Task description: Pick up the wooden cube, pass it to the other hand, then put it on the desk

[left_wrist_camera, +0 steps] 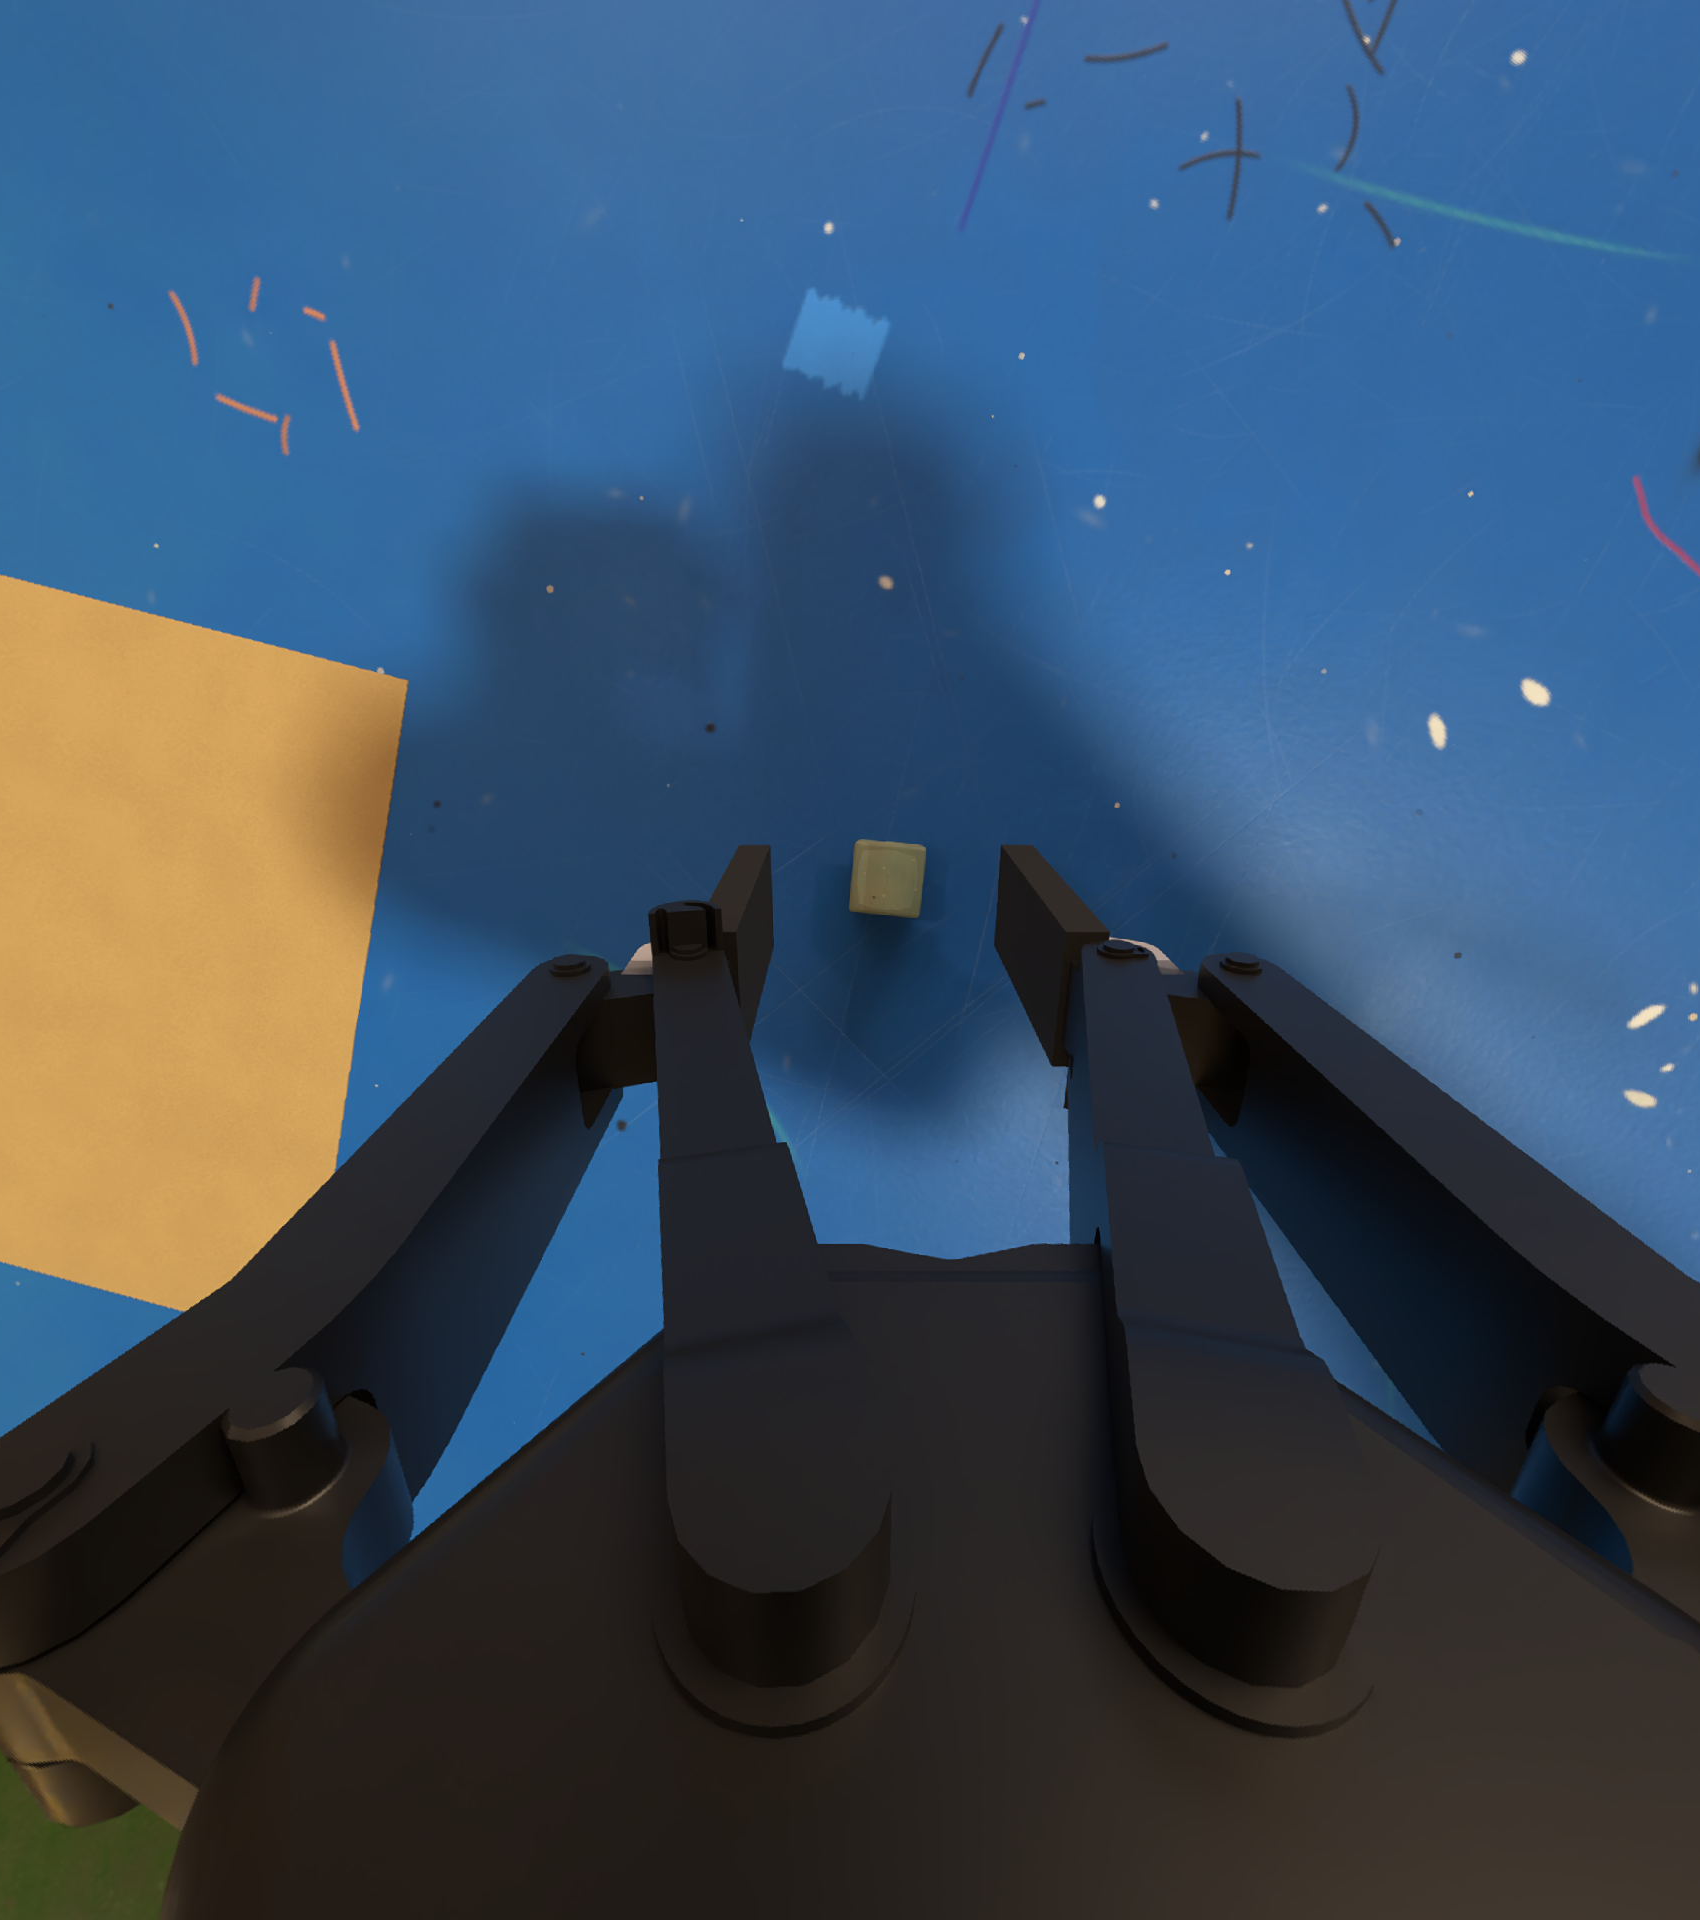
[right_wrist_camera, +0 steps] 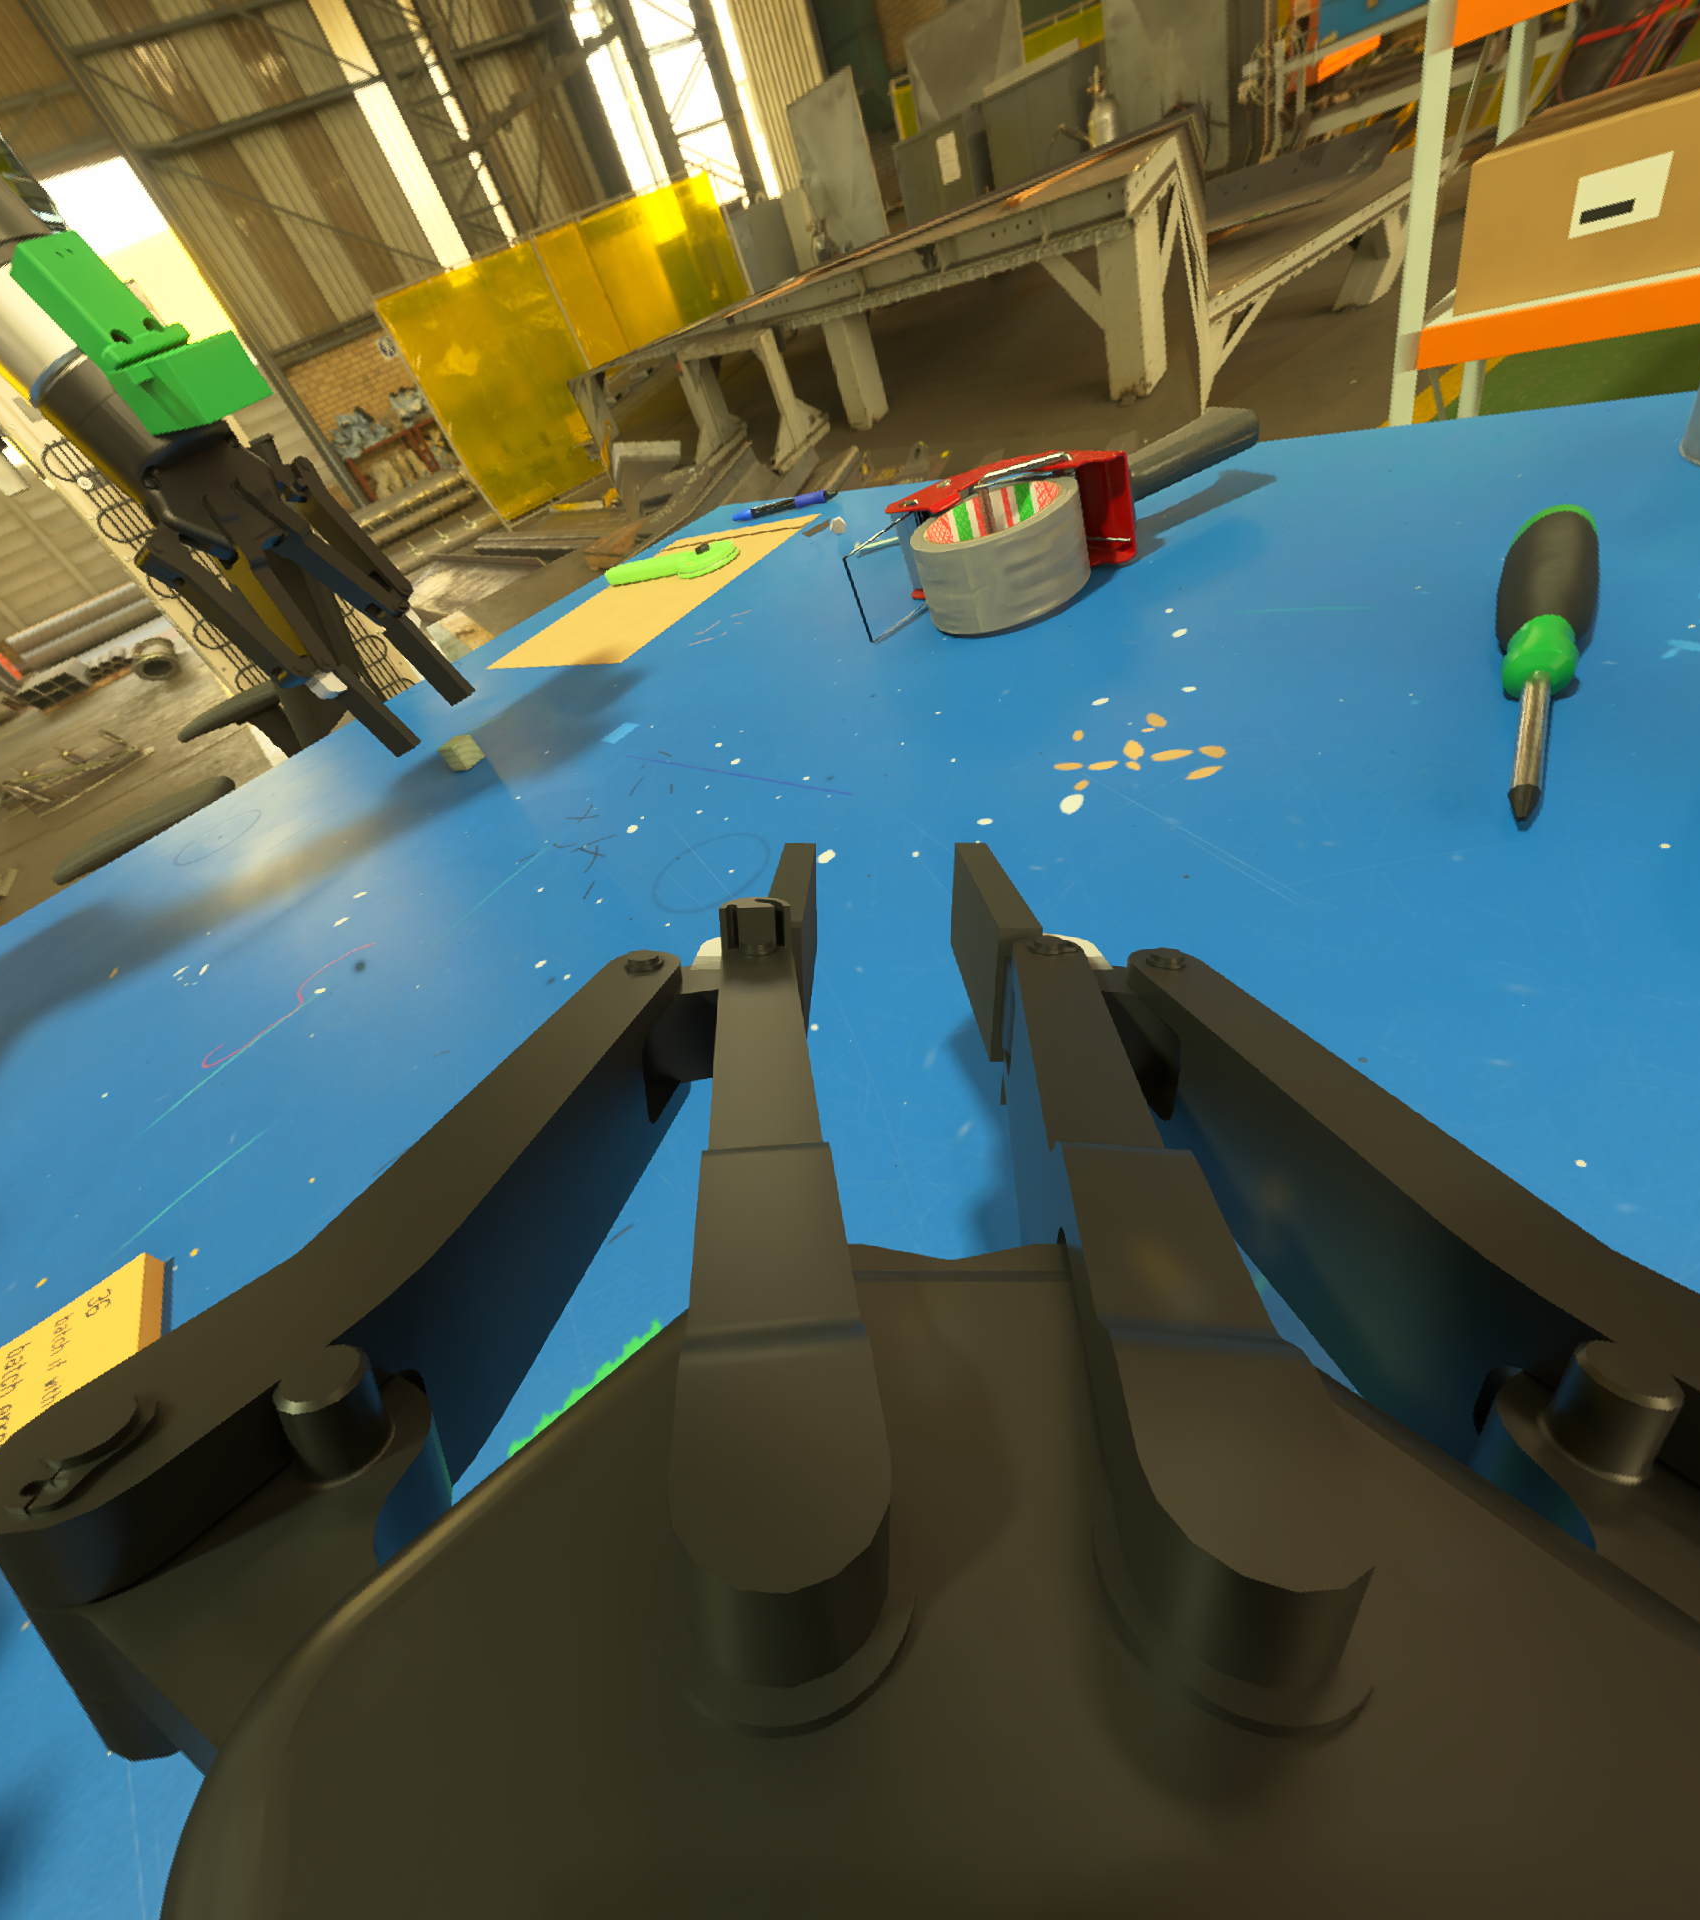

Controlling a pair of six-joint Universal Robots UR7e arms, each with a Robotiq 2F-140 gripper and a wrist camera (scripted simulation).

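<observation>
The small pale wooden cube [left_wrist_camera: 886, 878] lies on the blue desk [left_wrist_camera: 1241, 623], in the shadow of my left arm. My left gripper [left_wrist_camera: 884, 883] is open and hangs above the cube, which shows between its two fingertips. In the right wrist view the cube [right_wrist_camera: 460, 752] lies at the far left of the desk, just below the left gripper [right_wrist_camera: 430, 717]. My right gripper [right_wrist_camera: 884, 883] is open and empty, low over the middle of the desk [right_wrist_camera: 1241, 1039], far from the cube.
A tan cardboard sheet [left_wrist_camera: 119, 914] lies left of the cube. Farther off are a grey tape roll in a red dispenser [right_wrist_camera: 1012, 551], a green-and-black screwdriver [right_wrist_camera: 1542, 644], a green tool on the cardboard [right_wrist_camera: 669, 566], a blue pen [right_wrist_camera: 784, 506] and an orange note pad [right_wrist_camera: 4, 1423].
</observation>
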